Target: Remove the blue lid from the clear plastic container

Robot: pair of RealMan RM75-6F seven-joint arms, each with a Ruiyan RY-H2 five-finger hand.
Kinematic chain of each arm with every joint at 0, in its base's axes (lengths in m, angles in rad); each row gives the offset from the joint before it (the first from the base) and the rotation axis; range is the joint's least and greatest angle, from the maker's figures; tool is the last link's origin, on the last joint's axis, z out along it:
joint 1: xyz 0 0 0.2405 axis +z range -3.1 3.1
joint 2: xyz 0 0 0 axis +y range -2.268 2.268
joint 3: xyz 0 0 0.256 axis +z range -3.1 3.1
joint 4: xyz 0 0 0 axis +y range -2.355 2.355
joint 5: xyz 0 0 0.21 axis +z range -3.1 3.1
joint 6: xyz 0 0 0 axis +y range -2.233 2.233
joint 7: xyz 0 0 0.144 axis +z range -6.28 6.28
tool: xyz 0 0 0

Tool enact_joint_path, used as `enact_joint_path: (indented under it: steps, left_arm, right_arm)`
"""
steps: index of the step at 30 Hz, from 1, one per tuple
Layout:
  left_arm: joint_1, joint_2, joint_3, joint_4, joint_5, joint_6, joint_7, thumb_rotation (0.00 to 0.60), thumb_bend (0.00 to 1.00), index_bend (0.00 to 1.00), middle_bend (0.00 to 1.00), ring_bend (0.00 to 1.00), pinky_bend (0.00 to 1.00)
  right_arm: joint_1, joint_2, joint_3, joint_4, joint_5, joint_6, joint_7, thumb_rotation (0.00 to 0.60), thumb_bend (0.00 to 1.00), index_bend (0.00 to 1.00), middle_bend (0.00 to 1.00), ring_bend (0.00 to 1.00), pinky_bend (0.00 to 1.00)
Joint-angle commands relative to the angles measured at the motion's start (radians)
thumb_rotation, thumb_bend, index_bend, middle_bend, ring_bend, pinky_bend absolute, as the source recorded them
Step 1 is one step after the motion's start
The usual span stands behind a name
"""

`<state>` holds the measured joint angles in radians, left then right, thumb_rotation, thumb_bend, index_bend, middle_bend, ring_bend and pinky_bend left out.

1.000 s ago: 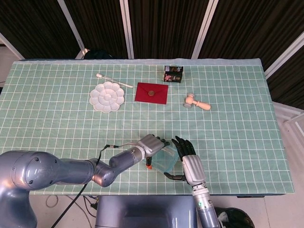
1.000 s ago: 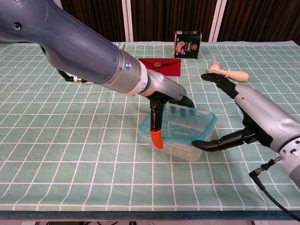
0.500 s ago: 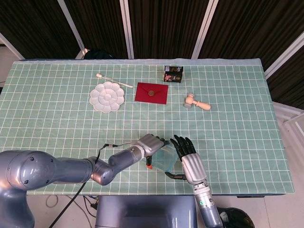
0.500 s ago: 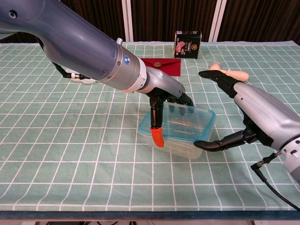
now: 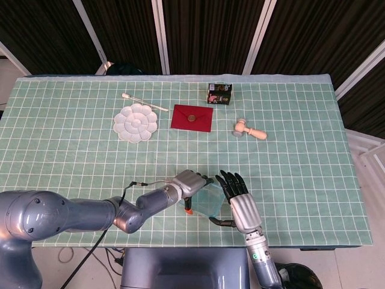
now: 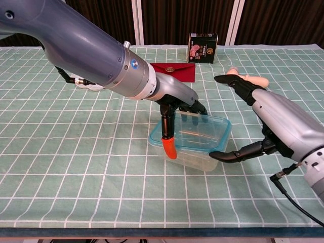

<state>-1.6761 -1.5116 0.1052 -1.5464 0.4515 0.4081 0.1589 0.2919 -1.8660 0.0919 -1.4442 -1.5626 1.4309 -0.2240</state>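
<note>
Fingers of the left hand [image 6: 174, 104] hook over the near-left rim of the blue lid [image 6: 195, 130], still seated on the clear plastic container [image 6: 190, 152] at the bench's [image 6: 76, 152] front, while the right hand [image 6: 253, 121], spread and apparently only touching its side, may let the tub lift or skid.

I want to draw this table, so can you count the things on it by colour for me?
White: 2, the flower-shaped paint palette and the thin stick behind it.
Red: 1, the envelope.
Black: 1, the small box.
Wood-coloured: 1, the little mallet.
Clear with a blue lid: 1, the plastic container.
Total: 6 things.
</note>
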Motion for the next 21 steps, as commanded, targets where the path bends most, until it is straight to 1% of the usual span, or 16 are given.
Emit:
enact_joint_path:
  steps: [1, 7, 9, 12, 19, 21]
  left_arm:
    - [0.000, 0.000, 0.001, 0.001, 0.004, -0.001, -0.004, 0.600, 0.21, 0.20, 0.22, 0.22, 0.36]
    - [-0.005, 0.001, 0.003, 0.004, 0.013, -0.002, -0.012, 0.600, 0.21, 0.20, 0.22, 0.22, 0.36]
    - [-0.005, 0.000, 0.003, 0.003, 0.017, -0.002, -0.016, 0.600, 0.21, 0.20, 0.22, 0.22, 0.36]
    - [-0.007, -0.001, 0.005, 0.003, 0.022, -0.002, -0.020, 0.600, 0.21, 0.20, 0.22, 0.22, 0.36]
    - [-0.011, -0.003, 0.014, 0.005, 0.027, 0.003, -0.027, 0.600, 0.21, 0.20, 0.22, 0.22, 0.36]
    - [-0.012, -0.004, 0.016, 0.005, 0.028, 0.004, -0.029, 0.600, 0.21, 0.19, 0.22, 0.22, 0.36]
  right_arm:
    - [0.002, -0.001, 0.001, 0.005, -0.002, 0.000, 0.002, 0.600, 0.23, 0.00, 0.00, 0.00, 0.00]
    - [0.005, -0.002, 0.003, 0.021, 0.000, -0.002, 0.012, 0.600, 0.39, 0.00, 0.00, 0.00, 0.00]
    - [0.009, -0.005, 0.005, 0.027, -0.003, -0.003, 0.011, 0.600, 0.46, 0.00, 0.00, 0.00, 0.00]
    - [0.014, -0.009, 0.007, 0.034, -0.005, -0.006, 0.011, 0.600, 0.49, 0.00, 0.00, 0.00, 0.00]
    - [0.022, -0.014, 0.015, 0.041, 0.005, -0.016, 0.008, 0.600, 0.50, 0.00, 0.00, 0.00, 0.00]
    - [0.024, -0.014, 0.016, 0.042, 0.007, -0.018, 0.008, 0.600, 0.54, 0.00, 0.00, 0.00, 0.00]
